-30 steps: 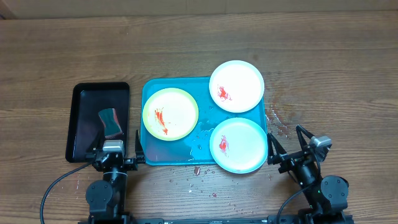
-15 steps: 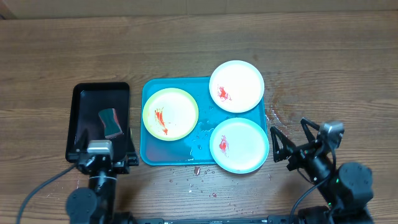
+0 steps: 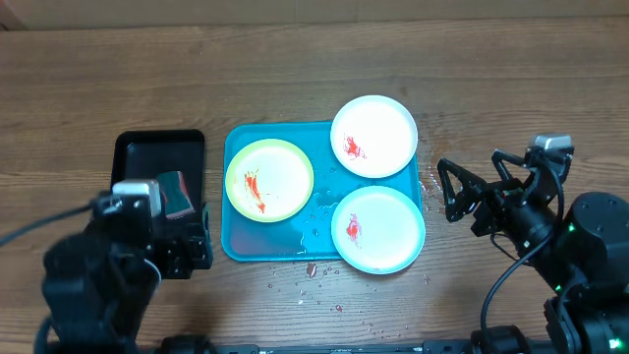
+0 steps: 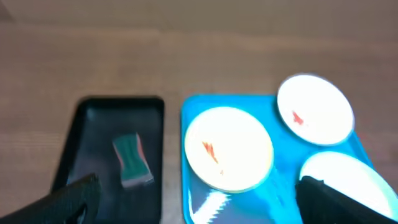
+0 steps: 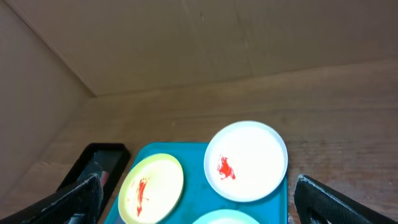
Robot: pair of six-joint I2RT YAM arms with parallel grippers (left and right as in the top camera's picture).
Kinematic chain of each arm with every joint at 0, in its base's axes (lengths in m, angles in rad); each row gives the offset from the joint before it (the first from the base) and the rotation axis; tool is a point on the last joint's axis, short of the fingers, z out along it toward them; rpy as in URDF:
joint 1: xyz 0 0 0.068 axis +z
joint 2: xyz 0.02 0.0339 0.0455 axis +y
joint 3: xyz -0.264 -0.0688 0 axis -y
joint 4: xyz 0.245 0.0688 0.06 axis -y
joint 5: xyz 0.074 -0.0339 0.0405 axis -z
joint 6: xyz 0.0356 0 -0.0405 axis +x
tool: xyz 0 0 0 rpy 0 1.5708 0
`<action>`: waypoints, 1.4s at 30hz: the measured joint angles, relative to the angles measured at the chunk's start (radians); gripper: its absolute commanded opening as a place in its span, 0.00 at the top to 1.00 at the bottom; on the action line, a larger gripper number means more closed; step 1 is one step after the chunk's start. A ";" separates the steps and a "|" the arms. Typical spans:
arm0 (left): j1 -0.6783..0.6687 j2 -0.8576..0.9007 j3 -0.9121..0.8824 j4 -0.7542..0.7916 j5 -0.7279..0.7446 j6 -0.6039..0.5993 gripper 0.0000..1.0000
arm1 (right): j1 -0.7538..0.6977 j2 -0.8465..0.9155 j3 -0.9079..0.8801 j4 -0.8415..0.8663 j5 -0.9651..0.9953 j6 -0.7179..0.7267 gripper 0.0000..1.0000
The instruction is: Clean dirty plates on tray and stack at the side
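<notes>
The turquoise tray (image 3: 295, 236) lies mid-table with three plates on it. A yellow-green rimmed plate (image 3: 269, 179) is at its left, a white plate (image 3: 373, 136) overhangs its far right corner, and another white plate (image 3: 378, 229) is at its near right. All three carry red sauce smears. My left gripper (image 3: 197, 241) is open and empty, above the black tray's near end. My right gripper (image 3: 479, 187) is open and empty, to the right of the tray. The left wrist view shows the tray (image 4: 280, 180) and the rimmed plate (image 4: 229, 148). The right wrist view shows the rimmed plate (image 5: 151, 186) and the far white plate (image 5: 245, 160).
A narrow black tray (image 3: 157, 147) left of the turquoise one holds a green-and-red sponge (image 3: 175, 192). Droplets and red specks (image 3: 310, 267) lie on the wooden table by the tray's near edge and right side.
Both arms have lifted from the near table edge. The left has stayed over the black tray and the right has stayed out to the right. Both grippers stay open.
</notes>
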 measured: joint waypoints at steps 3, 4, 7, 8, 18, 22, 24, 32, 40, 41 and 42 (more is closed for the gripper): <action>0.000 0.067 0.026 -0.084 0.031 -0.020 0.00 | 0.000 0.018 0.000 -0.014 -0.006 0.000 0.00; 0.000 0.087 0.026 -0.110 0.037 -0.027 0.00 | 0.000 0.024 0.000 -0.014 -0.007 0.000 0.00; 0.000 0.152 0.025 -0.096 0.060 -0.042 0.00 | 0.000 0.068 0.000 -0.004 -0.029 0.005 0.00; 0.000 0.174 0.024 -0.074 0.071 -0.048 0.00 | 0.000 0.089 0.000 0.005 -0.044 0.011 0.00; 0.000 0.482 0.132 -0.056 0.002 -0.122 0.00 | 0.116 0.514 0.164 -0.087 -0.129 0.056 0.00; 0.000 0.623 0.290 -0.155 -0.132 -0.155 0.00 | 0.235 0.681 0.260 -0.093 -0.060 0.089 0.00; 0.000 0.671 0.341 -0.174 -0.185 -0.167 0.00 | 0.291 0.745 0.284 -0.066 -0.015 0.112 0.00; 0.021 0.768 0.377 -0.196 -0.275 -0.220 0.00 | 0.409 0.925 0.289 0.001 0.103 0.213 0.00; 0.089 0.769 0.377 -0.211 -0.297 -0.230 0.00 | 0.433 1.032 0.289 0.046 0.164 0.296 0.16; 0.089 0.769 0.377 -0.211 -0.298 -0.232 0.00 | 0.434 1.044 0.289 0.046 0.168 0.300 0.16; 0.088 0.769 0.377 -0.211 -0.297 -0.232 0.00 | 0.434 1.057 0.289 0.045 0.169 0.303 0.17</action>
